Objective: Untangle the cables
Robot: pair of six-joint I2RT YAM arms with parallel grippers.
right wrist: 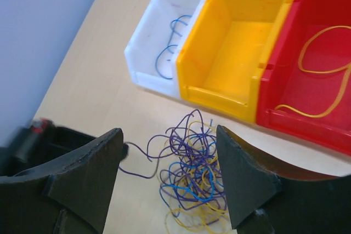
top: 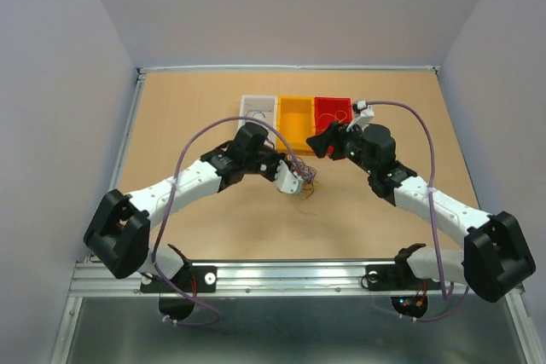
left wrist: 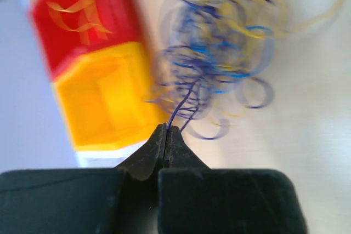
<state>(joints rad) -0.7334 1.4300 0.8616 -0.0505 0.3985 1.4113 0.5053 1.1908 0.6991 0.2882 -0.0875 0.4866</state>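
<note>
Left wrist view: the left pincer (left wrist: 166,134) is clenched, its black tips pressed together on a single dark purple wire (left wrist: 181,102). That wire rises from the tips into the tangle of cables (left wrist: 214,64), a blurred knot of blue, purple and yellow-orange curls lying on the pale surface (left wrist: 307,135). Just left of the knot stands the yellow bin (left wrist: 104,97), and the red bin (left wrist: 82,36) touches it farther off.

In the right wrist view, the right pincer (right wrist: 169,135) is released. Its two dark fingers (right wrist: 82,173) stand wide apart above the surface, and the tangle shows between them. One purple strand trails left out of the knot toward a blurred dark shape at the frame's edge. Beyond the tangle, three bins sit side by side, touching. The white bin (right wrist: 145,58) holds a blue wire (right wrist: 170,47), the yellow bin is in the middle, and the red bin holds a looping yellow-orange wire (right wrist: 323,69).

From the top external view, the tangle lies in front of the yellow bin, right by the left pincer. The right pincer is near the red bin's front.
</note>
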